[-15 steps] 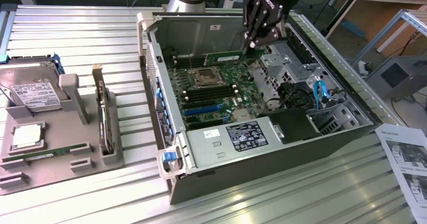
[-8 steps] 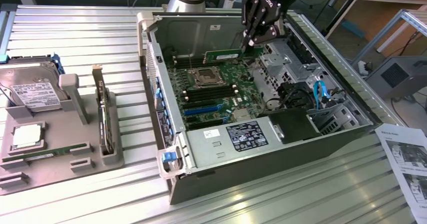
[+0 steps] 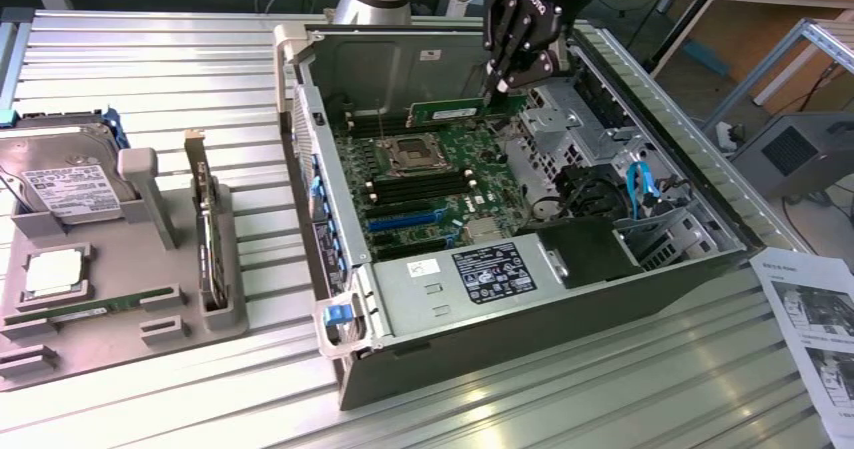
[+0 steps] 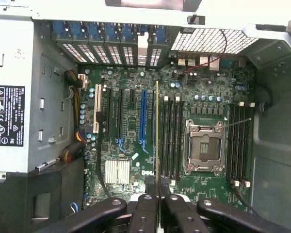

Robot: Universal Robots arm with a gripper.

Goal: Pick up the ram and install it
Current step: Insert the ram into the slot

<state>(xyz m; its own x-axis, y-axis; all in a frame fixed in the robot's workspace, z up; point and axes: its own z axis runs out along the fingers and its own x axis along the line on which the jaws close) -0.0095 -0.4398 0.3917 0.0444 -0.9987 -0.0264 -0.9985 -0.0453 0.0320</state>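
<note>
My gripper (image 3: 502, 86) hangs inside the open computer case (image 3: 400, 59), shut on one end of the ram (image 3: 445, 111), a thin green stick held edge-down just above the motherboard (image 3: 427, 184). From the wrist view the ram (image 4: 157, 131) appears edge-on as a thin line running away from the gripper (image 4: 157, 201). It lies along the black memory slots (image 4: 170, 138) beside the empty processor socket (image 4: 203, 148). I cannot tell whether the stick touches a slot.
A grey tray (image 3: 80, 344) at the exterior view's left holds a hard drive (image 3: 60, 184), a silver processor (image 3: 51, 272), another green stick (image 3: 94, 306) and an expansion card (image 3: 210, 239). The power supply (image 3: 487, 269) and drive cage (image 3: 587, 129) crowd the case. A paper sheet (image 3: 814, 319) lies right.
</note>
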